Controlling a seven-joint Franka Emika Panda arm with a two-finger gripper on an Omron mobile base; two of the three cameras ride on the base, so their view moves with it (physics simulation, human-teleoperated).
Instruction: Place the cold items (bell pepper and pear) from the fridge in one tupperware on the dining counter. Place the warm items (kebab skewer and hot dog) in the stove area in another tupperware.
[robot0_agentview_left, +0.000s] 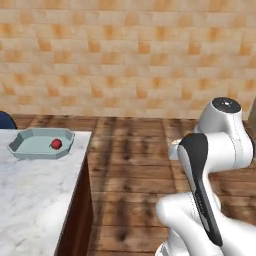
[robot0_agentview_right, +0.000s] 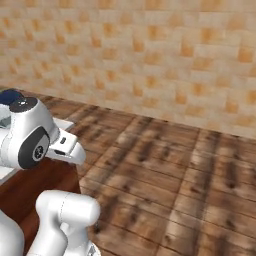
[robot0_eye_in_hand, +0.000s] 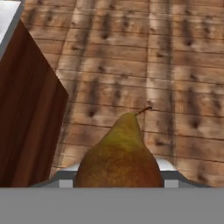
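The pear (robot0_eye_in_hand: 119, 155) sits directly at the gripper (robot0_eye_in_hand: 118, 180), filling the low centre of the hand view. Its broad base is at the hand and its long axis points away from the hand, neck and stem leading. The fingertips themselves are hidden behind the fruit, so contact at the pads cannot be confirmed. The position of the pear nevertheless indicates that the jaws are clamped on its wide lower body. The fruit hangs above the wooden floor (robot0_eye_in_hand: 175, 65), with nothing supporting it from below.

Just left of the pear, the dark wood side panel (robot0_eye_in_hand: 26, 113) of the dining counter rises beside the hand. The counter is therefore to the left of the load, and the load is not yet over it.

In the left base view, the marble top of the dining counter (robot0_agentview_left: 35, 200) extends along the left. Near its far end lies the pale tupperware (robot0_agentview_left: 25, 145), holding a red item, probably the bell pepper (robot0_agentview_left: 56, 144), though it is too small to identify with certainty.

The controlling relation is that the tupperware lies left of and farther away than the held pear. The coming move likely requires carrying the pear leftward and forward over the counter edge, then to the tupperware.
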